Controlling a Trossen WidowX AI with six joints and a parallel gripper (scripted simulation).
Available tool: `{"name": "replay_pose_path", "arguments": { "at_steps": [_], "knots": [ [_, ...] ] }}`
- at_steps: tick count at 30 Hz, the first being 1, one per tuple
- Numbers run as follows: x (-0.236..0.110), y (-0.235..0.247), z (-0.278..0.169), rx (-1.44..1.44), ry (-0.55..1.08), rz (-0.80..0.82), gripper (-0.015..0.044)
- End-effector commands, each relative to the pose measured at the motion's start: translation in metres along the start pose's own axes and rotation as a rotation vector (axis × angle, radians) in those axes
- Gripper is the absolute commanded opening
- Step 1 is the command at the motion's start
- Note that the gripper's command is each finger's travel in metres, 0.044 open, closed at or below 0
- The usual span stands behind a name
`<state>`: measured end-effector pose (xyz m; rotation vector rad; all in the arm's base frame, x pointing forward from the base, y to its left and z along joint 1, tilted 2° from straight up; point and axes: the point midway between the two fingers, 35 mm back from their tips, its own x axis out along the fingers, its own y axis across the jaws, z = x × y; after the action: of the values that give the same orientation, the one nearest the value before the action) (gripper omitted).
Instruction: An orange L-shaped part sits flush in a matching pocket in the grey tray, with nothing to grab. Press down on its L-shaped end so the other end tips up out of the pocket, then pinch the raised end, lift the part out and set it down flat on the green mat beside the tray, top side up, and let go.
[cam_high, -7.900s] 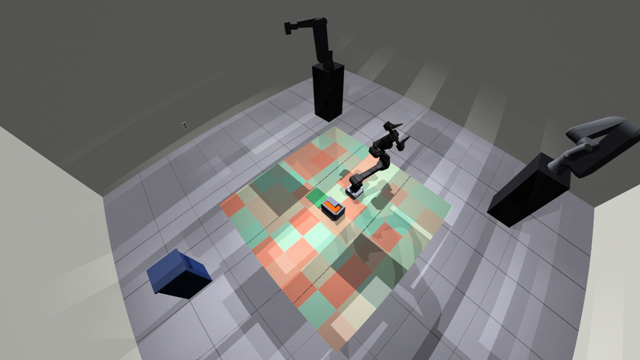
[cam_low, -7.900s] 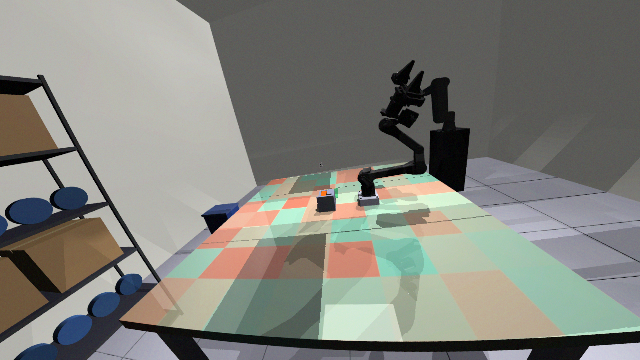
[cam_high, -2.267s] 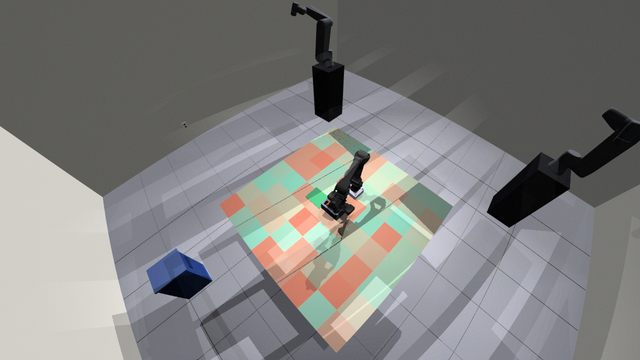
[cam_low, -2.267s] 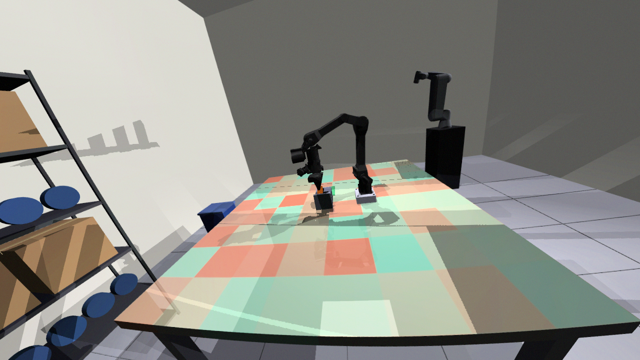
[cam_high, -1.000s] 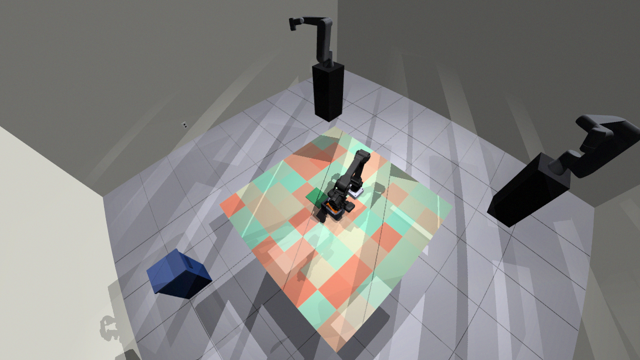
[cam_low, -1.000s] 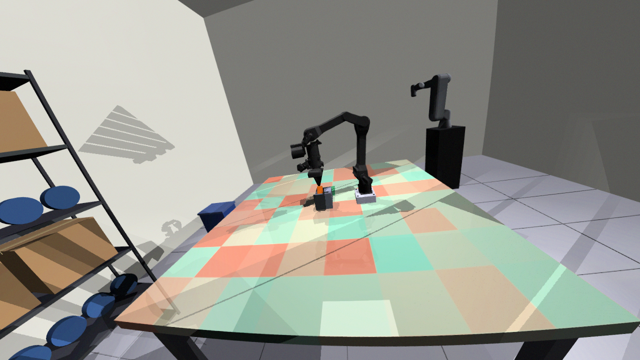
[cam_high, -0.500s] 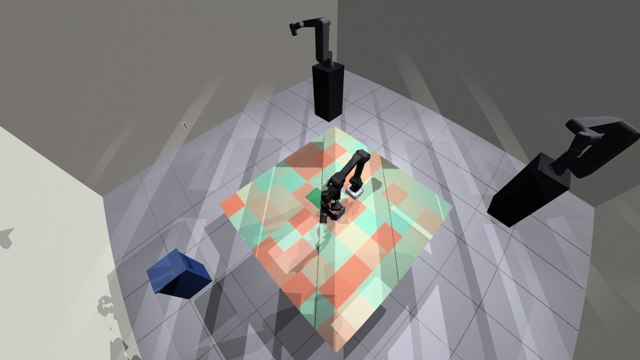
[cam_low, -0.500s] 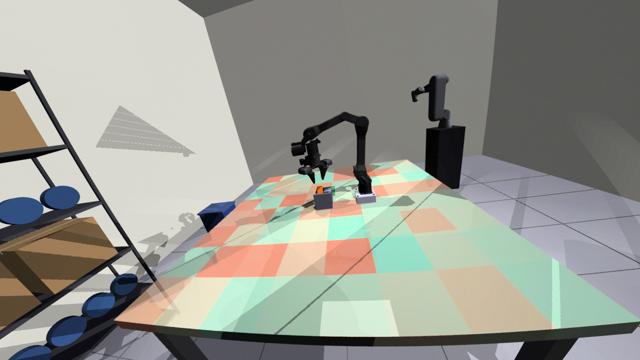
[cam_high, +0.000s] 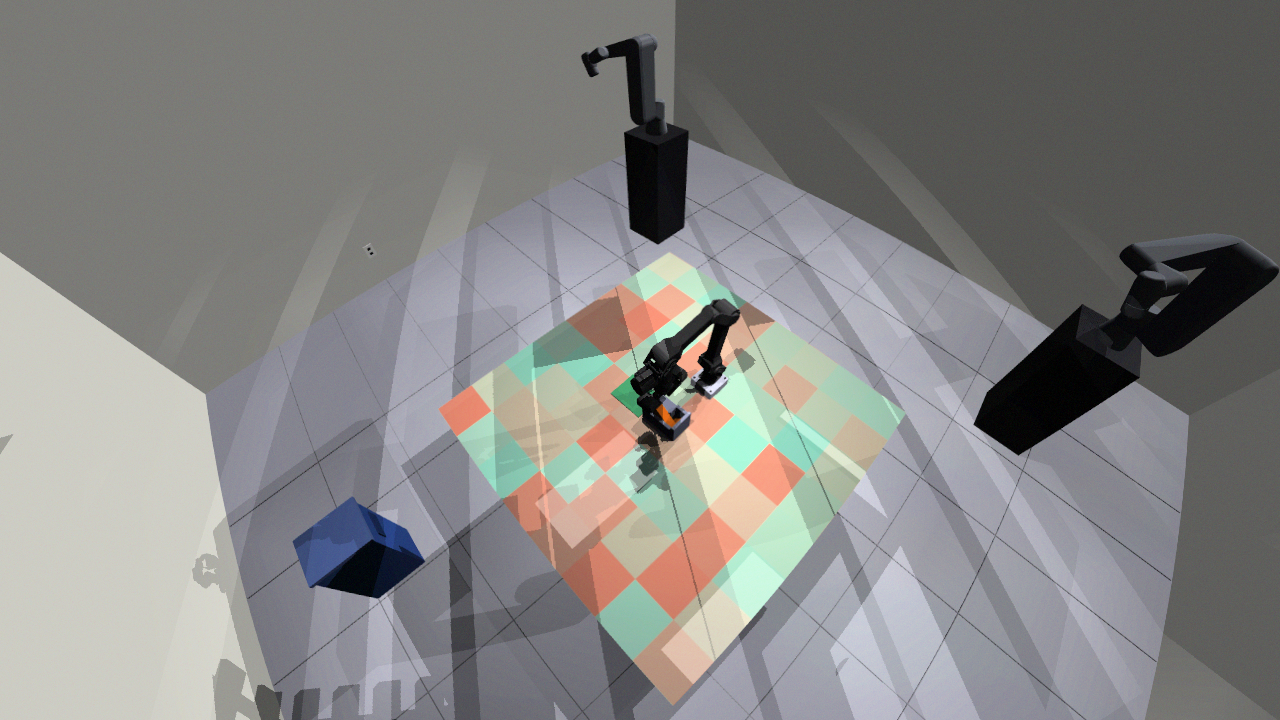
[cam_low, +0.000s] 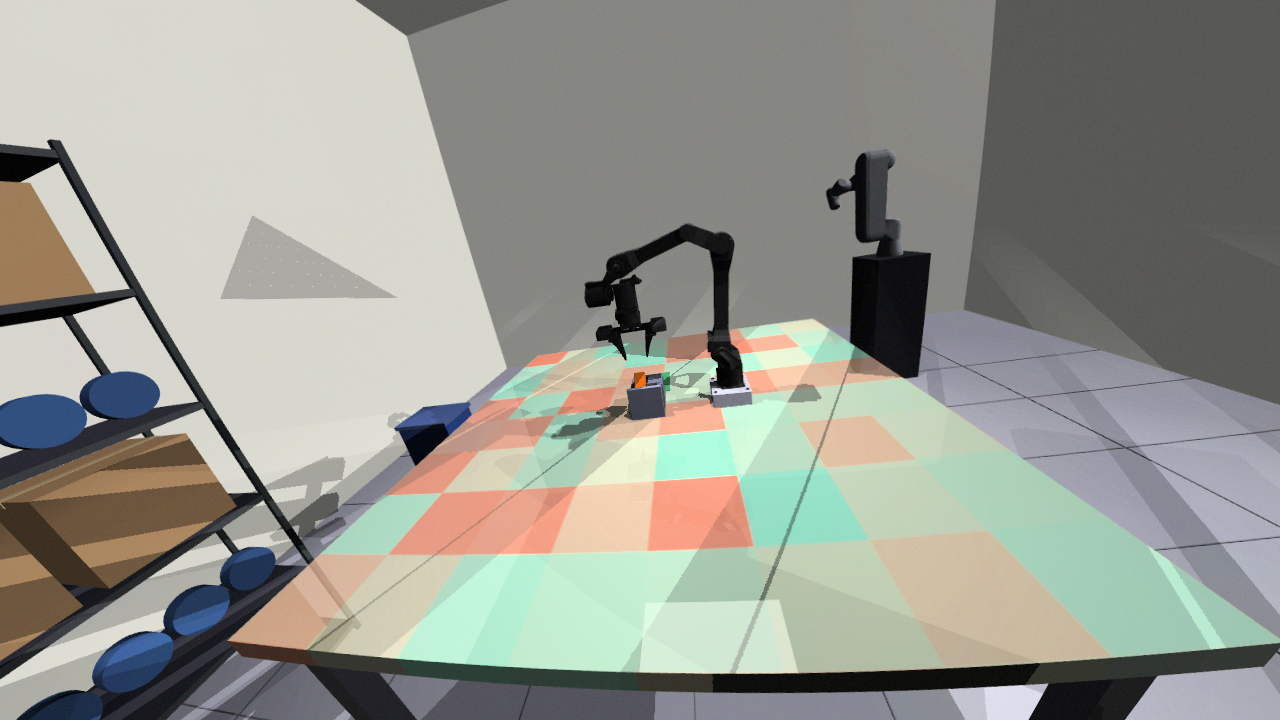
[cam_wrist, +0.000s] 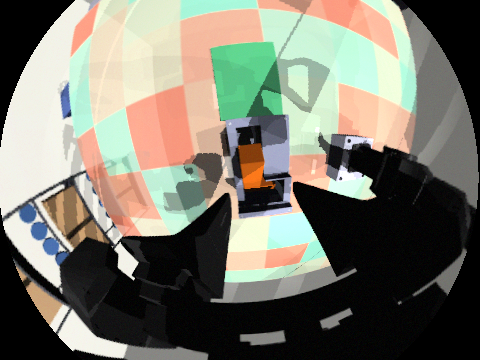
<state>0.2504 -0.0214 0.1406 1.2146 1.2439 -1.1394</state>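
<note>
The grey tray stands on the checkered table beside the arm's base. The orange L-shaped part sits tilted in the tray's pocket, with one end sticking up above the rim in the exterior view. The green mat lies flat just behind the tray. My gripper is open and empty. It hangs a short way above the tray and touches nothing.
A blue bin lies on the floor left of the table. A shelf rack with boxes stands at the far left. Two black pedestals carry other arms off the table.
</note>
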Motion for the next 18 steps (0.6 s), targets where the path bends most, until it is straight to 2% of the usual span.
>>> {"name": "replay_pose_path", "arguments": {
  "at_steps": [1,8,18],
  "knots": [
    [0.003,0.001,0.003,0.046,-0.004,-0.005,0.0280],
    [0.030,0.001,0.003,0.046,-0.004,-0.005,0.0280],
    [0.038,0.001,0.003,0.046,-0.004,-0.005,0.0280]
  ]
}}
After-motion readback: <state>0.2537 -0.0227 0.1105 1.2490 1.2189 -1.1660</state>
